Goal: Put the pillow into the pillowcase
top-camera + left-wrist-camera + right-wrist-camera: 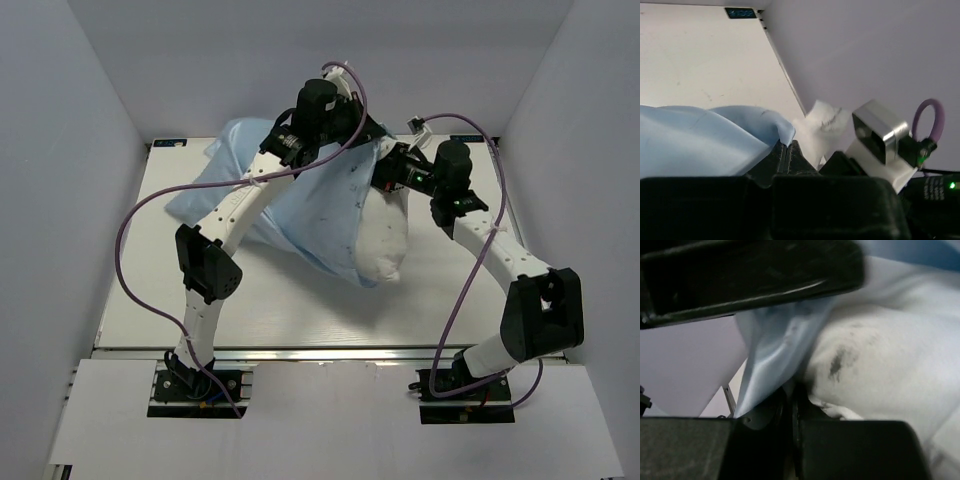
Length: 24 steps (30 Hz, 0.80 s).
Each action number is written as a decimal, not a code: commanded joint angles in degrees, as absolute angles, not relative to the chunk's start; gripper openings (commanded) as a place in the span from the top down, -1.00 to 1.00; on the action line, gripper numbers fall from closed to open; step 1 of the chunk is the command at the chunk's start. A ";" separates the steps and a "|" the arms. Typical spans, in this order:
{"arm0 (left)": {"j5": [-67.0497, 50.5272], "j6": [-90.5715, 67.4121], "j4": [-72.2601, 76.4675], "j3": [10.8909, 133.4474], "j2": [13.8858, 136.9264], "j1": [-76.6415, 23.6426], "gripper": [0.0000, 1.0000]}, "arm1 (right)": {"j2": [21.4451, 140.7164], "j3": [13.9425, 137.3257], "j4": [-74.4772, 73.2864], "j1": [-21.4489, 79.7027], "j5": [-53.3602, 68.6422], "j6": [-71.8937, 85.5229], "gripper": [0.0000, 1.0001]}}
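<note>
The pillowcase (290,205) and the pillow (387,235) sit as one bundle on the far half of the white surface (300,310). Its far edge is close to the back wall (300,60), and a pale band of surface runs between it and the arm bases. Plain walls close in the left and right sides, and the right arm's elbow stands near the right one. The thin light-blue cloth is wrinkled and drapes over the left and upper part of the plump white cushion. The cushion's right end and lower pointed corner stick out bare, with a dark smudge (840,362) on the white cover. The left tool (786,152) has its fingers pressed together on a fold of the blue cloth at the raised far edge, just beside a white pillow corner. The right tool (790,407) is nearly pressed together too. It seems to pinch the blue hem where that meets the white cushion, though the close view is dim. There is one pillow, one pillowcase, two arms and two purple cables (135,250).
</note>
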<state>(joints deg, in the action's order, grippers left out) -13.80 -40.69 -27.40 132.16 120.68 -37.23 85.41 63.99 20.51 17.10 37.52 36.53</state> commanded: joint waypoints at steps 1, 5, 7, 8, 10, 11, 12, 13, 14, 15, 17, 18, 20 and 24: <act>-25.31 -48.42 -7.75 137.81 116.99 -40.87 1.00 | 85.25 60.93 21.97 22.41 39.91 35.77 1.00; -26.19 -49.04 -7.03 135.98 114.44 -40.87 1.00 | 86.30 61.17 20.75 20.23 34.91 31.57 1.00; -26.28 -49.39 -5.81 133.96 111.89 -40.96 1.00 | 87.27 62.40 20.74 18.64 33.58 31.46 1.00; -26.02 -49.39 -5.54 133.08 111.19 -41.13 1.00 | 87.80 64.23 20.74 17.59 32.36 31.46 1.00; -26.10 -49.31 -5.19 130.88 109.70 -41.31 1.00 | 89.03 66.08 21.70 14.86 31.03 32.08 1.00; -26.02 -49.31 -5.36 130.35 109.43 -41.48 1.00 | 89.38 66.88 22.23 14.07 30.42 32.17 1.00; -26.02 -49.31 -5.36 129.38 109.16 -41.66 1.00 | 89.73 68.54 22.76 12.58 30.24 32.25 1.00; -26.10 -49.31 -5.19 128.68 108.73 -41.66 1.00 | 90.35 69.34 22.94 11.96 29.89 32.26 1.00; -26.10 -49.39 -5.01 127.98 108.46 -41.92 1.00 | 90.53 69.87 23.37 11.43 29.19 32.43 1.00; -26.10 -49.48 -4.66 126.23 108.28 -42.10 1.00 | 90.61 69.96 24.07 10.47 29.09 32.69 1.00; -26.10 -49.83 -3.52 124.29 107.93 -42.45 1.00 | 90.88 69.52 25.92 9.41 29.53 33.13 1.00; -26.02 -49.92 -3.25 123.23 107.93 -42.45 1.00 | 91.05 69.26 26.19 9.06 30.31 33.22 0.76; -25.49 -50.18 -2.46 119.63 107.05 -42.45 1.00 | 91.41 68.91 26.11 8.53 33.90 32.35 0.42; -22.24 -49.92 -2.11 112.60 106.17 -42.28 1.00 | 88.96 65.75 26.72 7.56 42.53 25.95 0.00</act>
